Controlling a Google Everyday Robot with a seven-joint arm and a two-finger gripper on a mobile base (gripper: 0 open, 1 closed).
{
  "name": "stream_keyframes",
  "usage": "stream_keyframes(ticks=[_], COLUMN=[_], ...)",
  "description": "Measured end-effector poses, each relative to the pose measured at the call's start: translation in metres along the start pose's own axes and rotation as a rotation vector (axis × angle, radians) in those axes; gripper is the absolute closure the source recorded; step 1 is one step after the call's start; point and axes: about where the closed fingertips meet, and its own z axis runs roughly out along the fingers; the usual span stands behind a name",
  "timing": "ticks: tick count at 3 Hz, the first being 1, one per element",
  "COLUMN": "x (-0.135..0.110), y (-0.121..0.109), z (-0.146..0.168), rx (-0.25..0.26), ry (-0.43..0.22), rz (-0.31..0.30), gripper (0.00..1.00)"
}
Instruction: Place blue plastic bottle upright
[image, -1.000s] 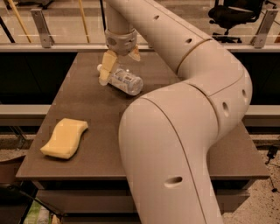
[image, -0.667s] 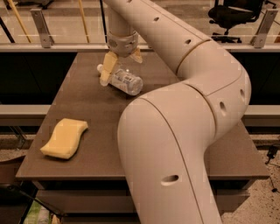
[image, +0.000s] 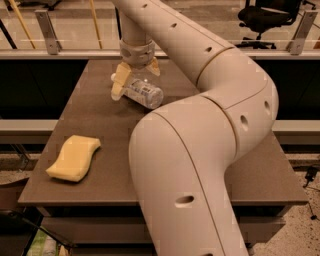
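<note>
The blue plastic bottle (image: 144, 93) lies on its side at the far middle of the brown table (image: 115, 145). It is clear and ribbed, with a pale printed label and its white cap pointing left. My gripper (image: 135, 83) hangs straight down over the bottle's cap end. It is open, with one yellow finger (image: 120, 81) in front left of the bottle and the other (image: 154, 66) behind it. The fingers straddle the bottle's neck end and do not visibly squeeze it.
A yellow sponge (image: 74, 157) lies near the table's front left. My large cream arm (image: 200, 150) covers the middle and right of the table. A railing (image: 45, 30) and an office chair (image: 265, 17) stand behind the table.
My gripper has come down a little around the bottle's cap end. The bottle and the sponge have not moved.
</note>
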Motion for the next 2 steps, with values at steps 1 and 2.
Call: stream_keyframes(ticks=[1,2], x=[-0.006,-0.0073], y=[0.0062,0.0103], z=[0.0079,0.0159], rx=[-0.014,-0.023], ry=[0.005,0.012], rz=[-0.025,-0.043], gripper=[0.0,0.18])
